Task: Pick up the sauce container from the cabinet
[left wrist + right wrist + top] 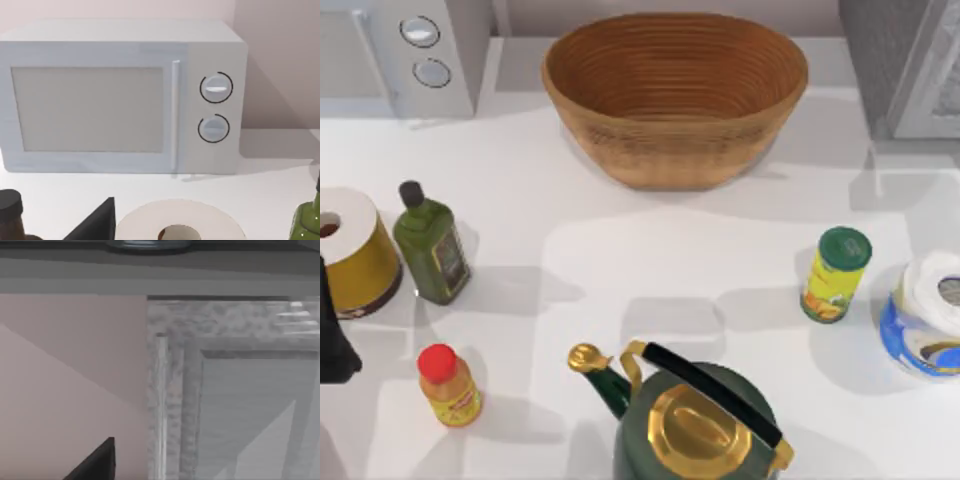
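Observation:
The sauce container is out of view. The grey cabinet (910,60) stands at the table's back right corner. In the right wrist view its door (240,405) is closed, with a long vertical handle (161,405) at the edge, and a dark part of my right gripper (97,462) faces it from some way off. My left gripper (334,340) sits at the table's left edge, beside the paper roll (350,250). A dark part of the left gripper (95,222) faces the microwave (120,100).
A wicker basket (675,150) stands at the back middle and a microwave (420,50) at the back left. Around the table are a green oil bottle (432,250), a red-capped yellow bottle (448,385), a green kettle (695,425), a green-lidded yellow can (835,275) and a blue-wrapped roll (928,315).

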Controlling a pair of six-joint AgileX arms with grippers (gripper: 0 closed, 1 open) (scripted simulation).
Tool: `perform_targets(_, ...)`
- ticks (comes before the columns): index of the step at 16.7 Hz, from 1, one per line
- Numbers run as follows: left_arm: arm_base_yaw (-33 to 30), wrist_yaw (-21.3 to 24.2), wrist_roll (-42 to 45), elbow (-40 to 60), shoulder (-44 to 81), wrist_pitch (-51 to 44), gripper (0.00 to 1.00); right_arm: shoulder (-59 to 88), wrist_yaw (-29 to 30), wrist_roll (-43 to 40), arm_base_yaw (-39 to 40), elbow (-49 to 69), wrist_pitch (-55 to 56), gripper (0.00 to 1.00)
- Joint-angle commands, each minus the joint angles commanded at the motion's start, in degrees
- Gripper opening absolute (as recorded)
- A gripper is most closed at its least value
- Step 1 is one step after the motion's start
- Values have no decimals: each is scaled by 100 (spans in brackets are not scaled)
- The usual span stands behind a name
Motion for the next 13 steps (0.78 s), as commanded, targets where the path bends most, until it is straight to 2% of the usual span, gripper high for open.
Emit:
perform_targets(4, 0, 0, 0, 0, 0, 0, 100, 1416, 205, 19, 196, 1967, -451, 100)
perform_targets(7, 0, 0, 0, 0, 0, 0, 100, 2144, 306, 37, 303, 2965, -671, 100)
perform_targets(13, 0, 0, 0, 0, 0, 0, 100, 2503, 358, 50, 361, 3452, -780, 100)
